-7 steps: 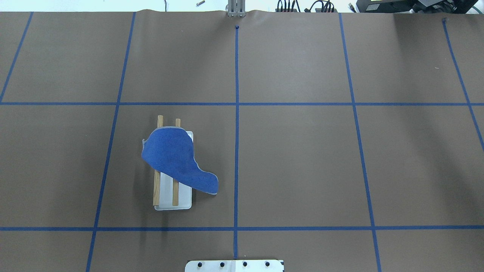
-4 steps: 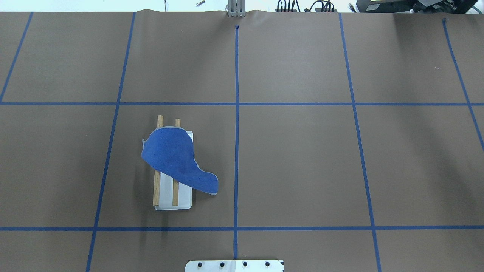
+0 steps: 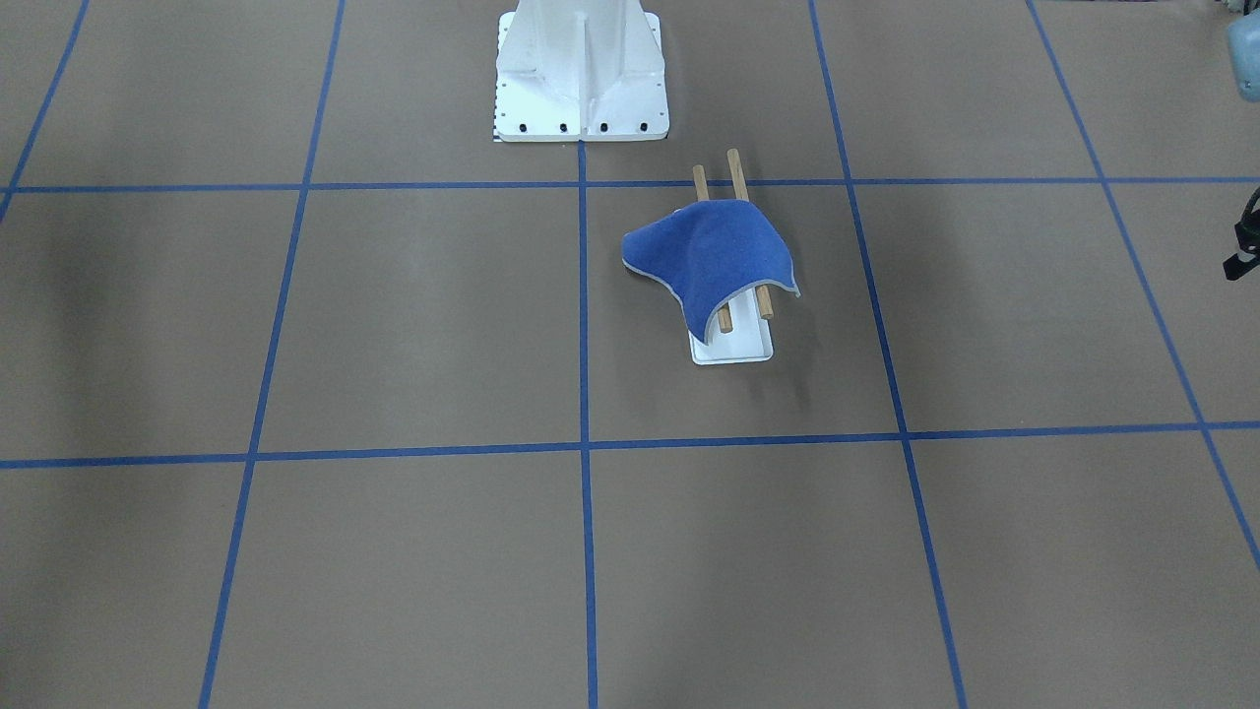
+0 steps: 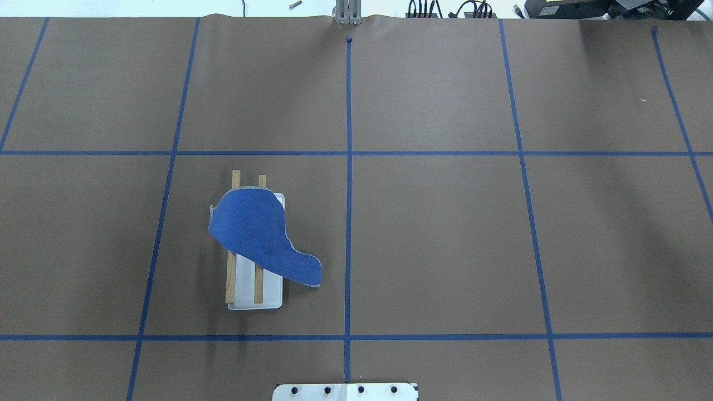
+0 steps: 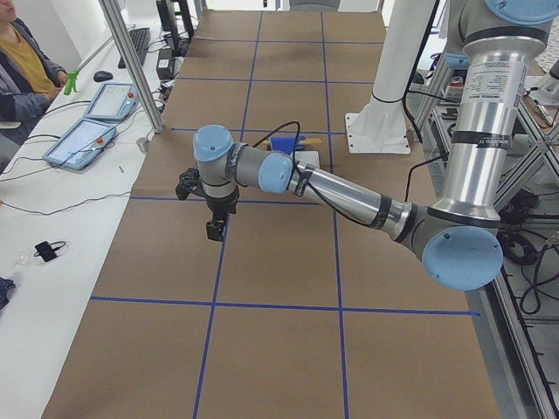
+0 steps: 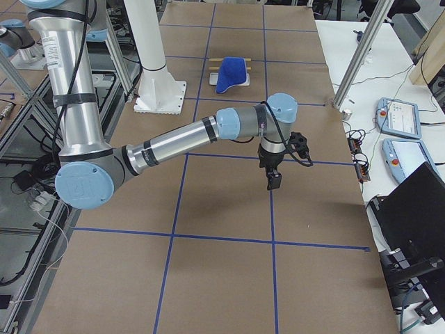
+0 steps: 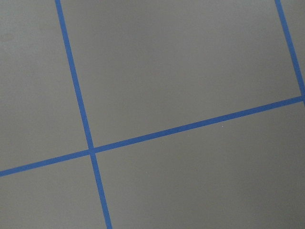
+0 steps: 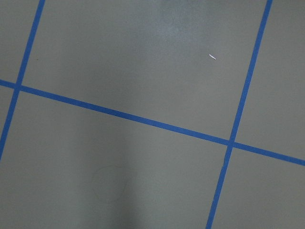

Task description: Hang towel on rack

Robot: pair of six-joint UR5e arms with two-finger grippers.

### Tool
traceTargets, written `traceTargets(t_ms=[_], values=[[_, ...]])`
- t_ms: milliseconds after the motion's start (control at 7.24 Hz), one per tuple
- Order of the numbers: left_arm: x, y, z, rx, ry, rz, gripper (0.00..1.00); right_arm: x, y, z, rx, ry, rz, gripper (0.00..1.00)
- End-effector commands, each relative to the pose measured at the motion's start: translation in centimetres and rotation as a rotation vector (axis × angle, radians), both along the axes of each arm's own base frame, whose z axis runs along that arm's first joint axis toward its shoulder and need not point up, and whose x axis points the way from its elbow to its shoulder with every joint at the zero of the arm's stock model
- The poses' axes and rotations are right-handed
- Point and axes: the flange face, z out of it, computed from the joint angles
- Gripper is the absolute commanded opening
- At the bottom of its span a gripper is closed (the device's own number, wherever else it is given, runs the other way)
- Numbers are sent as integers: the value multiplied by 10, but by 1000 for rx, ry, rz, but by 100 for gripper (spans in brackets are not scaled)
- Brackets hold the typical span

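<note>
Logged left hand (image 5: 216,229) hanging fingers-down over the table (image 5: 279,349), above a blue tape line; could not tell its opening from the side view. Logged right hand (image 6: 273,182) likewise pointing down over the table; could not make out the gap between its fingers either. Got only brown table paper and crossed tape from both wrist views.

Found towel (image 4: 256,234) well apart from both hands and held by neither. Placed it beyond the left hand along the table and toward the robot's side, and far beyond the right hand, toward the table's other end.

Saw it draped across both wooden dowels of the rack (image 4: 270,292), covering their middle and leaving bare dowel ends sticking out on either side. Noted one lobe trailing off the rack's side toward the centre tape line, past the white base. Noted white ribbed pedestal (image 3: 581,79) near the rack, not touching it.
</note>
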Motion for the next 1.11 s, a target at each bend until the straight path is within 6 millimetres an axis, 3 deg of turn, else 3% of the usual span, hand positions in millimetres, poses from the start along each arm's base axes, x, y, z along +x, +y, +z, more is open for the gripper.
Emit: traceTargets(t_ms=[0, 414, 553, 967], values=[[2, 1, 2, -10, 25, 7, 98, -1, 0, 2, -4, -1, -2, 100], [1, -4, -10, 37, 51, 8, 98, 3, -4, 16, -26, 7, 8, 100], [-2, -9, -5, 78, 53, 2, 98, 10, -3, 16, -29, 4, 22, 100], [-5, -1, 12, 103, 42, -2, 98, 10, 2, 6, -21, -21, 31, 100]])
